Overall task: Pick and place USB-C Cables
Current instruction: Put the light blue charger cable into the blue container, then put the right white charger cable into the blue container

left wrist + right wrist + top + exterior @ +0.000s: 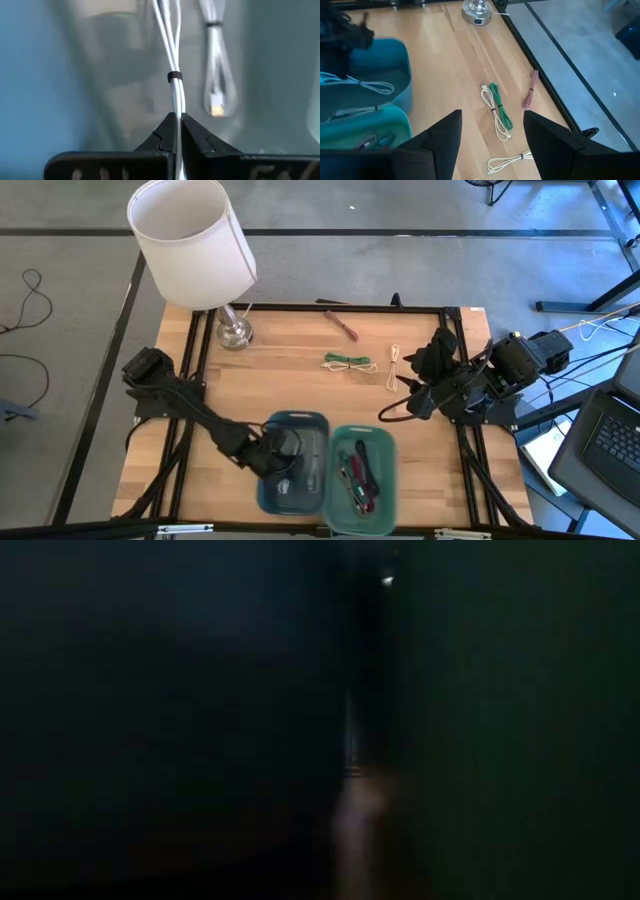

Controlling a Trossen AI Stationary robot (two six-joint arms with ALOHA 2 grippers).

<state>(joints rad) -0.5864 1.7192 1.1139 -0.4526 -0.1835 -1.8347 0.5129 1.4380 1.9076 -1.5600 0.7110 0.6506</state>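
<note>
While pinching a thin white cable [175,90], black-banded, our left tool [175,131] sits in the blue tray [318,423]; right tool [492,131] spread.

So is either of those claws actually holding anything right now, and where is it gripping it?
Yes. The left gripper pinches a white cable near one end, over the blue tray. The right gripper is open, holding nothing.

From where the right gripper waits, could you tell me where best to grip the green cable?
Probably at the middle of the green cable, near its tie, coming straight down. It lies flat and stretched out, touching a beige cable, so the open right gripper should straddle its narrow width.
</note>
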